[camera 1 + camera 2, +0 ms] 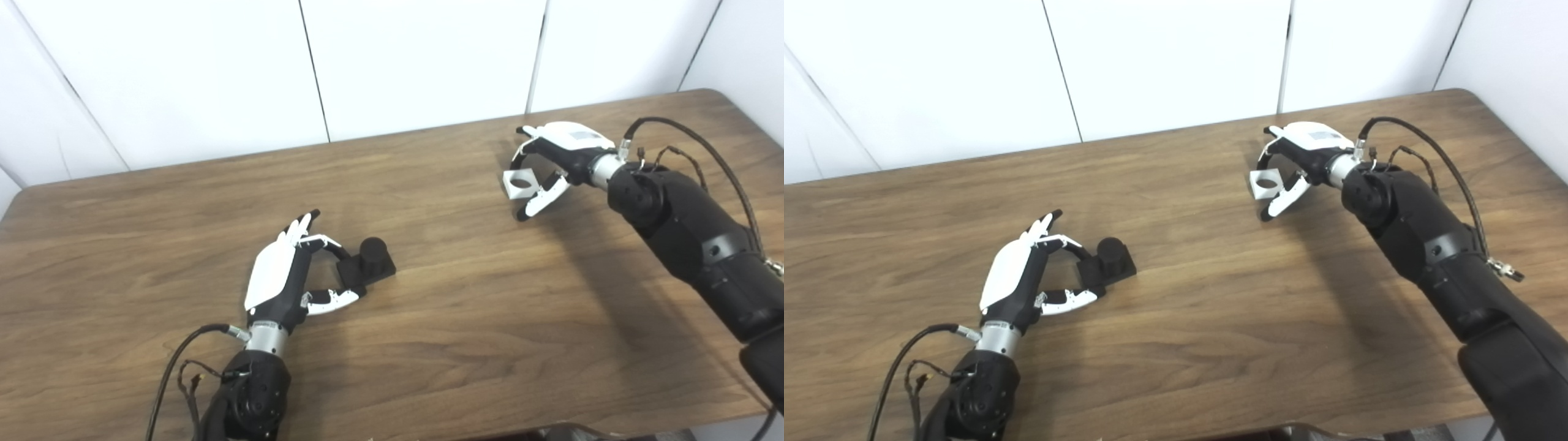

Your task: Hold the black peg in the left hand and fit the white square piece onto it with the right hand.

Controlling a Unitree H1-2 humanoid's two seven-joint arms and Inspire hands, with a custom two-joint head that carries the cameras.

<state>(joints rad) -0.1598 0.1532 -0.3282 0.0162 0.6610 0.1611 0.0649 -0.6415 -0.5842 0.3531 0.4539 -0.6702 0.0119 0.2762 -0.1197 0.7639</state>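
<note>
Below us we see one brown wood-grain surface [465, 318] with rounded far corners, backed by white wall panels [422, 61] split by thin dark seams. Its near edge is cut off by the bottom of the picture, and so are both forearms.

We count two robot hands, one peg and one white piece. The left robot hand [288, 275] lies toward the near-left part of the surface, its fingers [324, 242] and thumb curled around the near-left side of the black peg [370, 260]. That peg is a short round post on a square black base, and it rests on the wood roughly midway between the left and right edges. Fingertips touch the base, but we cannot tell how firm the hold is, since black tips merge with the black base.

The right robot hand [1295, 162] sits near the far-right corner, closed on the white square piece [1265, 182], which shows a round hole in its face and is tilted toward us. We cannot tell whether the piece is clear of the wood or brushing it. Peg and piece are well apart.

Loose black cables [704, 144] loop off each wrist.
</note>
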